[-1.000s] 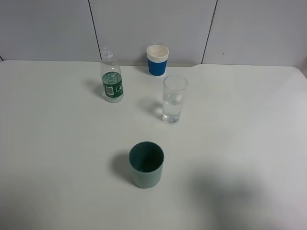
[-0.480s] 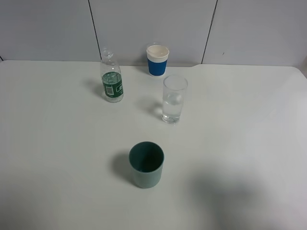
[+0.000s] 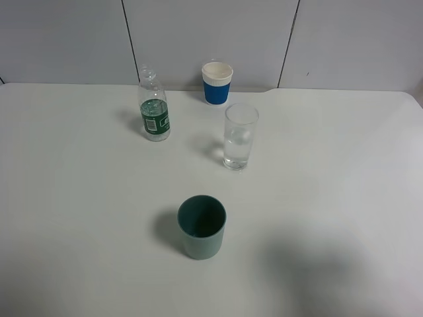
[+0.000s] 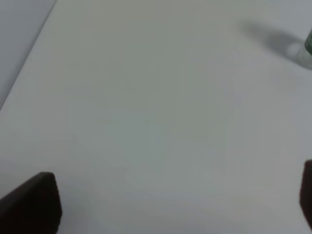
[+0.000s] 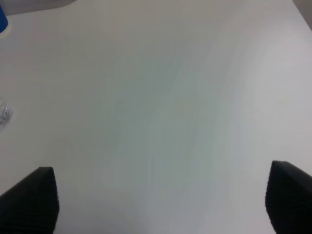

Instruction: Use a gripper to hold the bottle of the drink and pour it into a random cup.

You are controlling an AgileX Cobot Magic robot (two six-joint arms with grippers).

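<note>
The bottle (image 3: 154, 105), clear plastic with a dark green label and no cap, stands upright at the back left of the white table (image 3: 79, 198). The tall clear glass cup (image 3: 239, 136) stands to its right, holding some water. Neither arm shows in the high view. In the left wrist view my left gripper (image 4: 178, 204) is open over bare table, its black fingertips (image 4: 34, 202) far apart, and a sliver of the bottle (image 4: 308, 46) shows at the frame's edge. My right gripper (image 5: 161, 200) is open too, with nothing between its fingertips (image 5: 31, 197).
A blue cup with a white rim (image 3: 217, 82) stands at the back by the grey wall. A short teal-green cup (image 3: 201, 226) stands near the front middle. The blue cup's edge (image 5: 2, 19) and the glass's base (image 5: 4, 114) show in the right wrist view.
</note>
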